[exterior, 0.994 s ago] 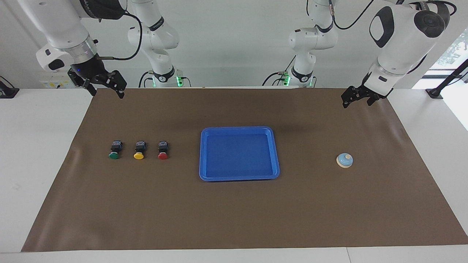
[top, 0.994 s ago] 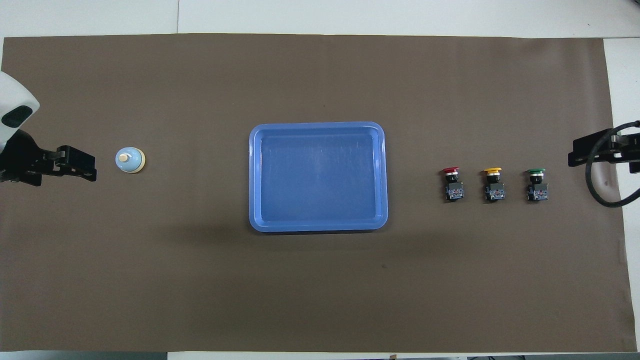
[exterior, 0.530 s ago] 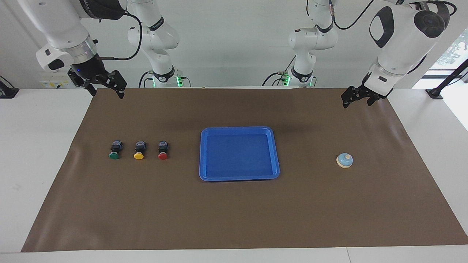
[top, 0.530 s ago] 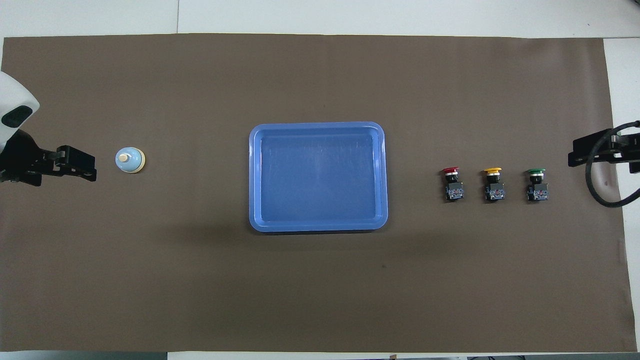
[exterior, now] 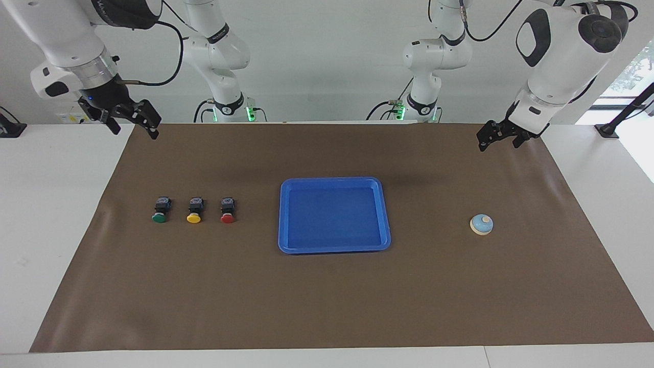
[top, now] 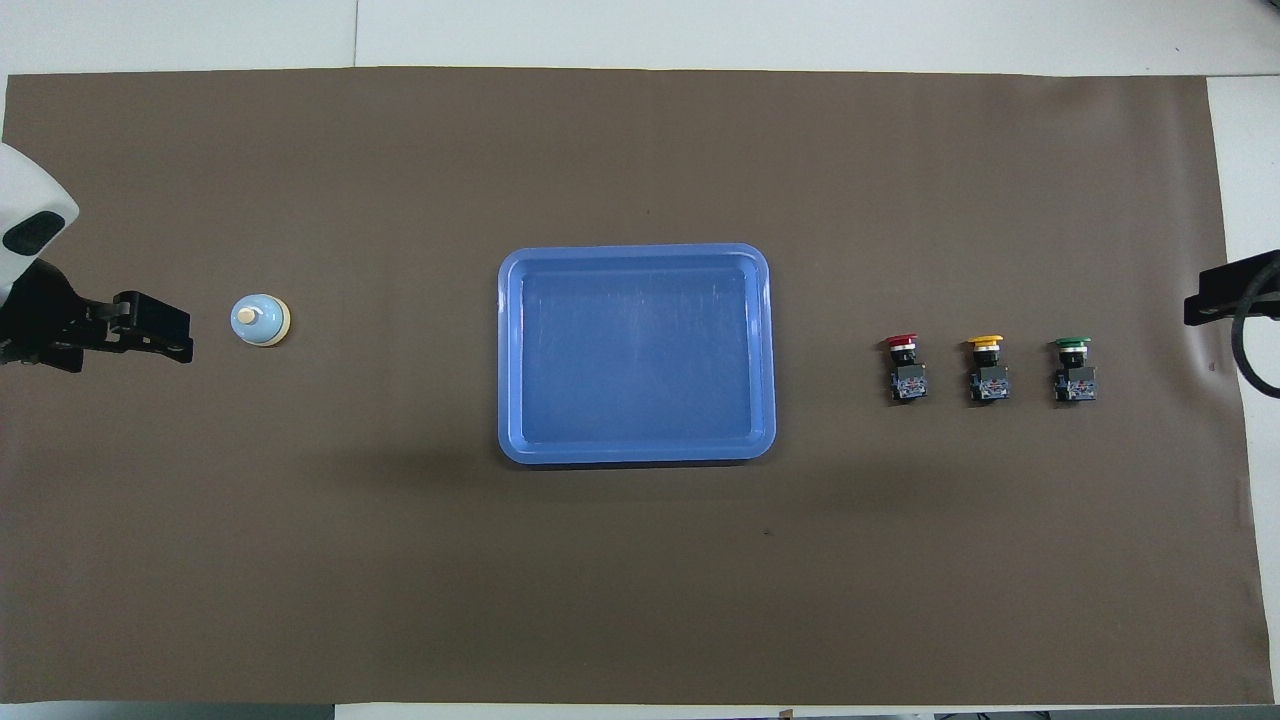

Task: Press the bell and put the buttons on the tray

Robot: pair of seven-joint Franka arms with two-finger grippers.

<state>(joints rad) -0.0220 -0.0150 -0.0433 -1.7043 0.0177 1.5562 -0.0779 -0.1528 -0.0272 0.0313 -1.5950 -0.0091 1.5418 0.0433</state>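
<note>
Since a second ago the right end effector (exterior: 132, 123) has drawn away toward the right arm's end of the surface, now hanging over the edge of the brown mat (exterior: 327, 306) and showing only as a dark tip at the border of the overhead view; nothing else has shifted. Its fingers stand spread and released, grasping nothing. Below it on the mat, toward the middle of the surface, sit the three small black-bodied push-buttons in a row: the green-capped button (exterior: 160, 210) closest to this end effector, then the yellow-capped button (exterior: 194, 210), then the red-capped button (exterior: 227, 210), each apart from its neighbour. Past the red one lies the bright blue rectangular plastic tray (exterior: 284, 214) with a raised rim, bare inside. The left end effector (exterior: 499, 137) waits raised over the mat at the left arm's end, its fingers also released and holding nothing. The small light-blue domed bell (exterior: 482, 224) with a cream base and knob rests on the mat below this end effector, untouched, well apart from the tray.
</note>
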